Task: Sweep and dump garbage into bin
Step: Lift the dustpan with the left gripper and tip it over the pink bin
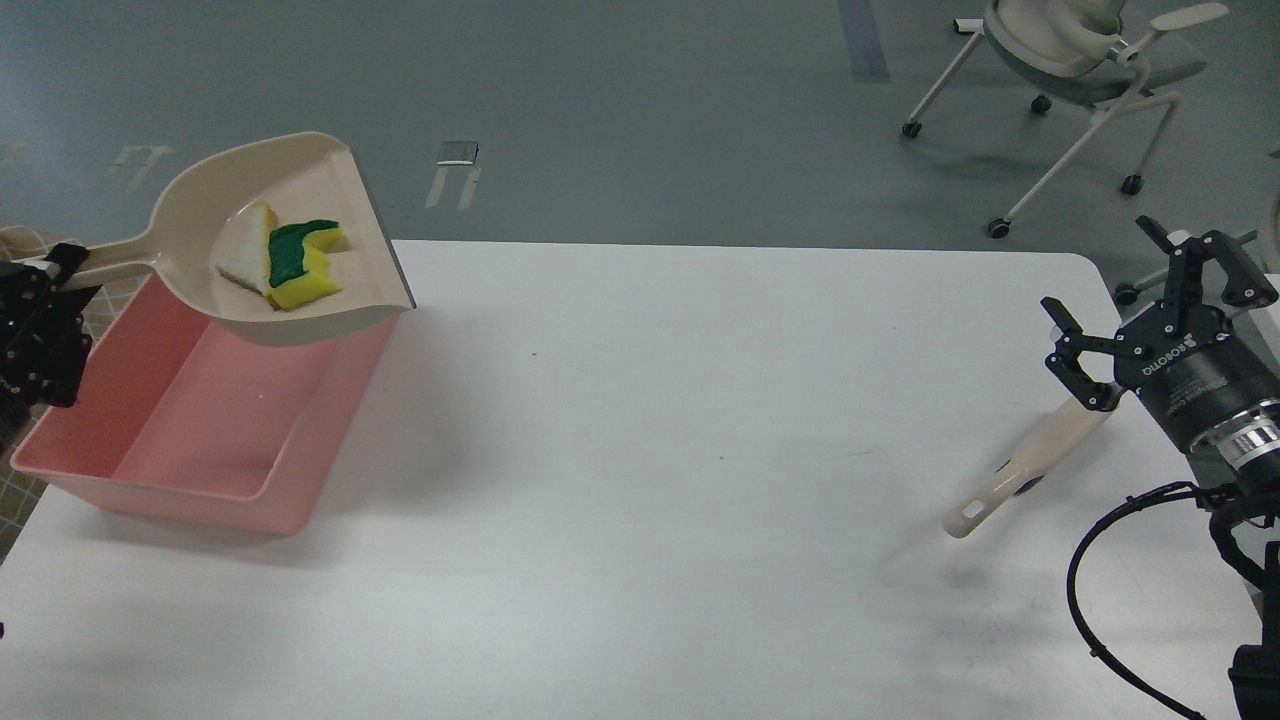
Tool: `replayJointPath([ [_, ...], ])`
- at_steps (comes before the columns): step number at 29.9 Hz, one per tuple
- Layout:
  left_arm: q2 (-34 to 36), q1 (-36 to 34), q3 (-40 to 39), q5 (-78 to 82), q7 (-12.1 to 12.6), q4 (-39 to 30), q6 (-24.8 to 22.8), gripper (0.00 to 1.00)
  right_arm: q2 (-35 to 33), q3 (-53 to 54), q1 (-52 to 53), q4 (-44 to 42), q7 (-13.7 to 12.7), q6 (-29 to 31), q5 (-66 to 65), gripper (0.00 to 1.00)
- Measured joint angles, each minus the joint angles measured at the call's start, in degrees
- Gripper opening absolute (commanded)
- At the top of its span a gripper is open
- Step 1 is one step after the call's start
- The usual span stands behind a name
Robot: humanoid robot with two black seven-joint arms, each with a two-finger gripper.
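Dustpan (300,250), held by its handle in the left gripper (45,300), hangs over the pink bin (180,440) with bread (248,258) and sponge (300,262) inside, probably ready for tipping. Far right, the right gripper (1130,300) stands open above the brush (1030,470) lying on the table (650,450).

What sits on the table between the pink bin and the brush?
Nothing: in the head view, bare white table runs from the bin to the brush.

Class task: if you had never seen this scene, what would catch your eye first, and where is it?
The beige dustpan, held up at far left above the pink bin, carrying a bread slice and a yellow-green sponge. At right, the right gripper, fingers apart, above a beige brush handle.
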Motion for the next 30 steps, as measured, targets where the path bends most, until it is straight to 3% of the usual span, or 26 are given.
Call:
replayJointPath([
  [5, 0.24, 4.69, -4.53, 0.68, 0.1, 3.62, -1.83, 0.1, -0.02, 0.2, -0.03, 0.11, 0.0, 0.0, 1.14, 1.0],
  [13, 2.35, 5.66, -6.47, 1.2, 0.13, 10.08, -6.78, 0.1, -0.21, 0.22, 0.06, 0.24, 0.0, 0.0, 2.52, 1.0],
  [30, 12.92, 4.83, -5.88, 15.6, 0.6, 10.1, -6.41, 0.1, -0.22, 0.9, -0.03, 0.18, 0.0, 0.0, 2.64, 1.0],
])
